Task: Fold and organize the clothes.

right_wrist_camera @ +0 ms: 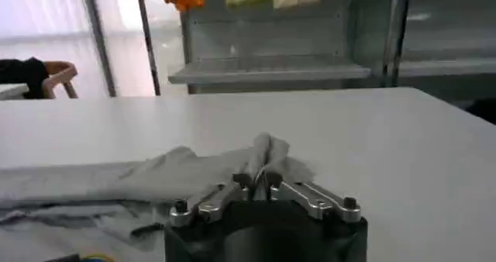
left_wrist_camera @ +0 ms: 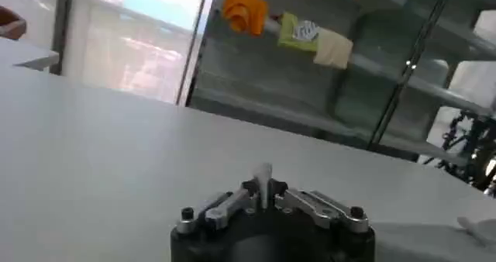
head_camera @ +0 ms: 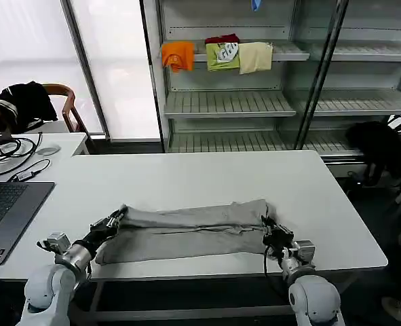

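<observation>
1. Head view: a grey shirt (head_camera: 186, 231) lies in a long fold on the white worktop (head_camera: 186, 178), between the left gripper (head_camera: 117, 219) and right gripper (head_camera: 268, 226).
2. Left wrist view: the fingers (left_wrist_camera: 263, 182) pinch a bit of cloth.
3. Right wrist view: the fingers (right_wrist_camera: 260, 180) pinch the shirt's edge (right_wrist_camera: 263, 151).

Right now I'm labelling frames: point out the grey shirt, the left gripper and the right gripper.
grey shirt (head_camera: 186, 231), head view, middle of the folded cloth.
left gripper (head_camera: 114, 220), head view, fingertips at the shirt's left end.
right gripper (head_camera: 269, 226), head view, fingertips at the shirt's right end.
</observation>
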Controlling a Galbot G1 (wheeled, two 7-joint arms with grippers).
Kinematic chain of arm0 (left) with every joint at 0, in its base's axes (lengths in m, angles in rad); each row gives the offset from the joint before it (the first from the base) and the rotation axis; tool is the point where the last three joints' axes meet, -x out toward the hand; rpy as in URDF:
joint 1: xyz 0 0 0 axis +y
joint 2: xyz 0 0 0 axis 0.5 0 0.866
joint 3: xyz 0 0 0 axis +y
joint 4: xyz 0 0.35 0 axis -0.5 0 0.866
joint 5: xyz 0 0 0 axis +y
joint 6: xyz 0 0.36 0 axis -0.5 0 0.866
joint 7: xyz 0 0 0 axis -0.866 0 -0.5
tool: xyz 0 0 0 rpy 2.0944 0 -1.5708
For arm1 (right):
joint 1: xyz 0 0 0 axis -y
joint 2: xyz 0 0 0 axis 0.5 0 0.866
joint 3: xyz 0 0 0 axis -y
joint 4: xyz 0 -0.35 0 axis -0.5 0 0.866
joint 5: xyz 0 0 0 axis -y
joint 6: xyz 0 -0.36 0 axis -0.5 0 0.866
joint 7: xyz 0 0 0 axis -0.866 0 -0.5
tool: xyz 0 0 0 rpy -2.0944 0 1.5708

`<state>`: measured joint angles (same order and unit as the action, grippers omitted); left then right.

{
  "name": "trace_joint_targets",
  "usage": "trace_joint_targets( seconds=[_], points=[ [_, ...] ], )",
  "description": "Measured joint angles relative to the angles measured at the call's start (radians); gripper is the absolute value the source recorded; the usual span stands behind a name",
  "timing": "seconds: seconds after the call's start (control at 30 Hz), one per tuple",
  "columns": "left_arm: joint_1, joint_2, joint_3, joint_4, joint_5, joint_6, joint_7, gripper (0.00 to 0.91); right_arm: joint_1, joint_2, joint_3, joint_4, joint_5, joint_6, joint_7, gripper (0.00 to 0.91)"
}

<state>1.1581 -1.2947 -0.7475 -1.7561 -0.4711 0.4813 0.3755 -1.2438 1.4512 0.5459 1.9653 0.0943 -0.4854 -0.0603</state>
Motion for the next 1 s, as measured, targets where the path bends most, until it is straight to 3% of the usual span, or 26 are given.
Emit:
trace_joint_targets(
  seconds=[0.4, 0.47, 0.5, 0.53, 0.6, 1.0],
  points=[
    [0.094, -0.047, 0.028, -0.096, 0.224, -0.007, -0.146, 0.907, 0.026, 0.001, 0.016, 0.063, -0.023, 0.027, 0.044, 0.907],
    [0.107, -0.055, 0.031, -0.101, 0.242, -0.007, -0.168, 0.715, 0.035, 0.002, 0.015, 0.075, -0.023, 0.025, 0.047, 0.907],
    [0.114, -0.059, 0.033, -0.104, 0.250, -0.007, -0.178, 0.443, 0.040, 0.002, 0.015, 0.081, -0.022, 0.023, 0.049, 0.907],
    [0.119, -0.062, 0.035, -0.108, 0.257, -0.007, -0.186, 0.252, 0.046, 0.001, 0.014, 0.088, -0.022, 0.022, 0.050, 0.907],
    [0.131, -0.068, 0.037, -0.115, 0.269, -0.007, -0.203, 0.040, 0.054, 0.001, 0.013, 0.095, -0.022, 0.018, 0.053, 0.907],
    [0.154, -0.089, 0.055, -0.138, 0.271, -0.022, -0.250, 0.000, 0.079, 0.008, 0.012, 0.104, -0.022, 0.006, 0.066, 0.907]
  ],
)
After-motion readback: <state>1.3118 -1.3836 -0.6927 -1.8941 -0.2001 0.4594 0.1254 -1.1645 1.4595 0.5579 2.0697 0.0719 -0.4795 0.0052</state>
